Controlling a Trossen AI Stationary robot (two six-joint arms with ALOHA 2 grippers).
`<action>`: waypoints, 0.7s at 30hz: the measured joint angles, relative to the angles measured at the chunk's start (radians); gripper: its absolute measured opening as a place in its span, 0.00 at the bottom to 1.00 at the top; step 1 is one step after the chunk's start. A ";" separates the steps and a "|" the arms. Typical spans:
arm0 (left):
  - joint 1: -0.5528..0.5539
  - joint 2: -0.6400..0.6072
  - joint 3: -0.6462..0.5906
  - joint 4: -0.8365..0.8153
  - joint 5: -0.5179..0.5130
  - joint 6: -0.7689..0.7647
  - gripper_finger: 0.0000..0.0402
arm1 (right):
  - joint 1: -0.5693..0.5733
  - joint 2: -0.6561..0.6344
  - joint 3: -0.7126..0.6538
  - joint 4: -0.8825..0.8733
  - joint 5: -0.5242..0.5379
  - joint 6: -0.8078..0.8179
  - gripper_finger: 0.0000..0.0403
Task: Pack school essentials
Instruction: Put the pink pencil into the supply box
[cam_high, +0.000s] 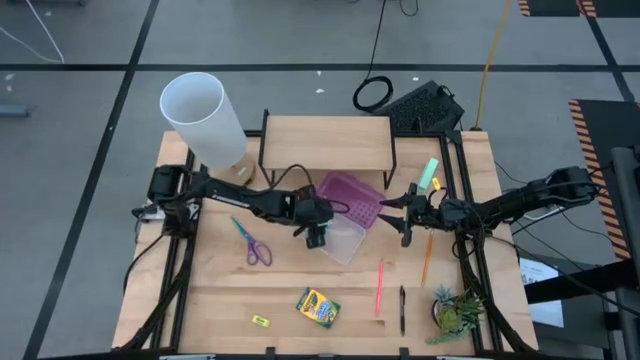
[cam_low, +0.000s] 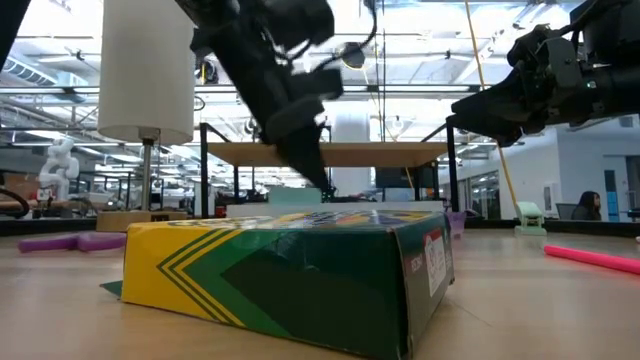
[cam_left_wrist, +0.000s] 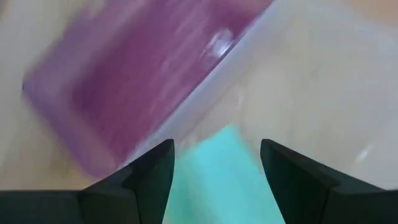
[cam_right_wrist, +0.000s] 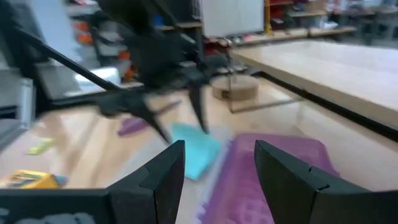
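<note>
Crayon box (cam_low: 290, 280) nearest, unpacked on tabletop (cam_high: 300, 330) with scissors (cam_high: 252, 243), pens (cam_high: 380, 288) and yellow piece (cam_high: 260, 320); left tool (cam_high: 316, 238), fingers spread, hovers over blue pad (cam_left_wrist: 217, 180) in case (cam_high: 345, 235); right tool (cam_high: 405, 228) released beside lid (cam_high: 352, 198): barely begun.

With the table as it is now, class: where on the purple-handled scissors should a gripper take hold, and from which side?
Probably the closed blades, from straight above: the scissors lie flat on bare table, and the blades form one narrow bar the fingers can straddle.
</note>
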 joint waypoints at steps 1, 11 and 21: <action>-0.011 0.000 0.000 0.044 0.014 0.055 0.61 | 0.000 0.000 0.009 -0.045 0.034 0.011 0.46; -0.079 0.104 0.040 0.376 0.265 0.674 0.61 | 0.011 0.000 0.228 -0.560 0.191 0.075 0.46; -0.079 0.368 0.409 0.234 0.450 0.851 0.61 | 0.033 -0.212 0.284 -0.561 0.139 -0.101 0.46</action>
